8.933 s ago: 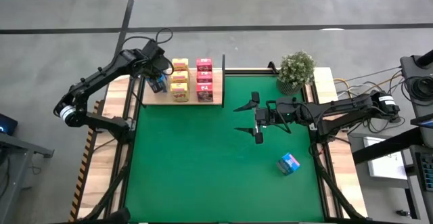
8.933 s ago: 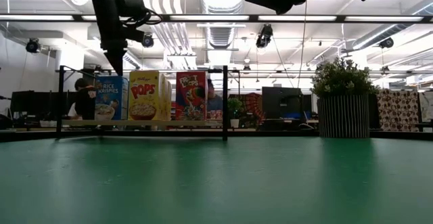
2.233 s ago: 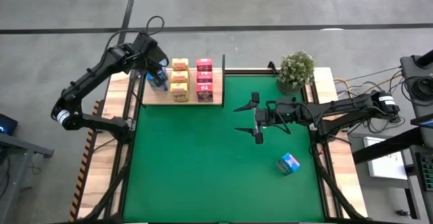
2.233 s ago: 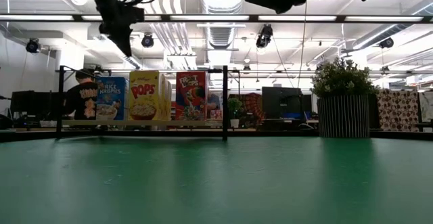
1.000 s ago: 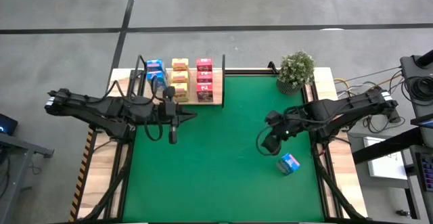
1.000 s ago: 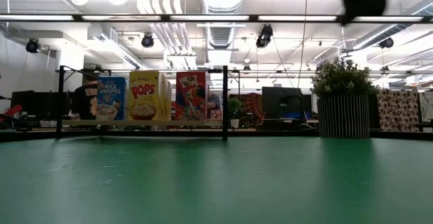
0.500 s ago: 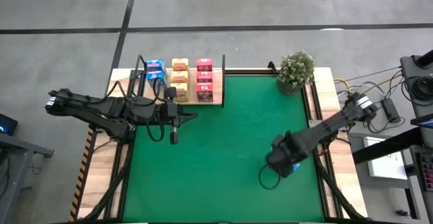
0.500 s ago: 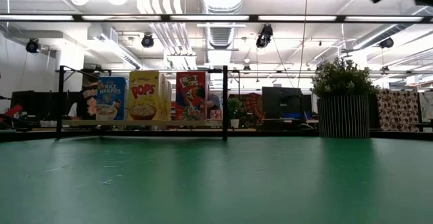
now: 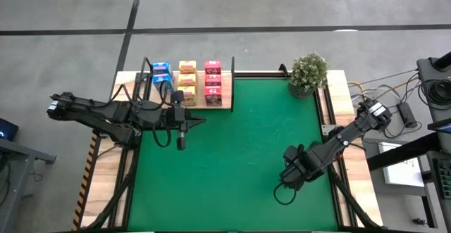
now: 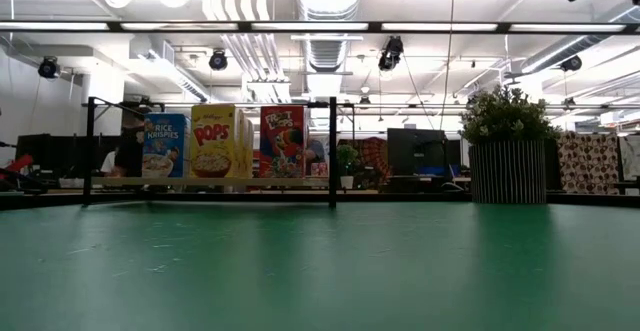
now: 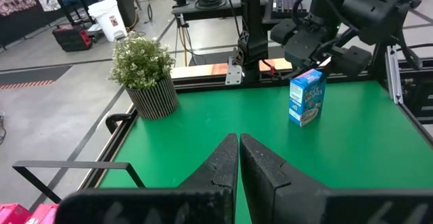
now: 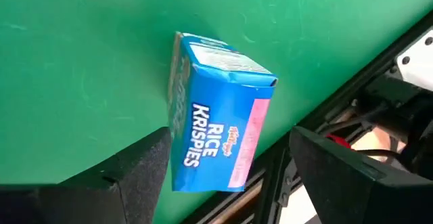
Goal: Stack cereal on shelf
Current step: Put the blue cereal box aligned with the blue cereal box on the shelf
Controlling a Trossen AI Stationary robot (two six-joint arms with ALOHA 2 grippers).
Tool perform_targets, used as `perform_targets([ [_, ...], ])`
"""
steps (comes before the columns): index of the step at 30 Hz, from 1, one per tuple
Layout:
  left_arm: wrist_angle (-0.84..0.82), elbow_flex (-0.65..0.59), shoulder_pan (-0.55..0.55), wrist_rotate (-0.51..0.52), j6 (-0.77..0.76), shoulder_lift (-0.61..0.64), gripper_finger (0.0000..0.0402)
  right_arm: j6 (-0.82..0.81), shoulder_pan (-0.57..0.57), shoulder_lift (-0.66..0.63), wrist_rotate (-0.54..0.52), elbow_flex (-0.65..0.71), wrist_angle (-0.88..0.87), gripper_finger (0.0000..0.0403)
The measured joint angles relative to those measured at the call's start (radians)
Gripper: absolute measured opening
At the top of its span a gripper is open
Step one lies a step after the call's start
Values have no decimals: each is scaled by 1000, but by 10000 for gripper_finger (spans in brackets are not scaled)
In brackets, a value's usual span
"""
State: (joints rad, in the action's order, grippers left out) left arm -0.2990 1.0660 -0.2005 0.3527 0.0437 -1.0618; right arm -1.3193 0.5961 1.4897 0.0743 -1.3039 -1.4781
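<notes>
A blue cereal box [image 12: 216, 122] stands on the green mat near its right edge; it also shows in the left wrist view [image 11: 308, 97]. My right gripper [image 12: 230, 146] hangs over it, open, with one finger on either side; I cannot tell whether a finger touches it. In the high view my right gripper [image 9: 294, 172] hides the box. My left gripper [image 9: 199, 120] is shut and empty, just in front of the wooden shelf [image 9: 224, 103]. On the shelf stand blue [image 9: 161, 71], yellow [image 9: 187, 78] and pink [image 9: 213, 78] boxes in rows.
A potted plant [image 9: 309, 73] stands at the mat's far right corner. The shelf's black posts [image 10: 332, 151] rise at its ends. The table's right rail [image 12: 379, 109] runs close beside the blue box. The green mat [image 9: 232, 169] lies between the two arms.
My right gripper has moved toward the table's near right corner and down over the blue box, which it now covers in the high view. The box has stayed in place. My left arm has moved up and sideways.
</notes>
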Motion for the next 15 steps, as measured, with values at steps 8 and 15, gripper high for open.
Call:
perform_targets([
  [8, -1, 0, 0, 0, 0, 0, 0, 37, 2, 0, -51, 29, 90, 265],
  [15, -1, 0, -5, 0, 0, 0, 0, 45, 2, 0, -70, 31, 101, 211],
])
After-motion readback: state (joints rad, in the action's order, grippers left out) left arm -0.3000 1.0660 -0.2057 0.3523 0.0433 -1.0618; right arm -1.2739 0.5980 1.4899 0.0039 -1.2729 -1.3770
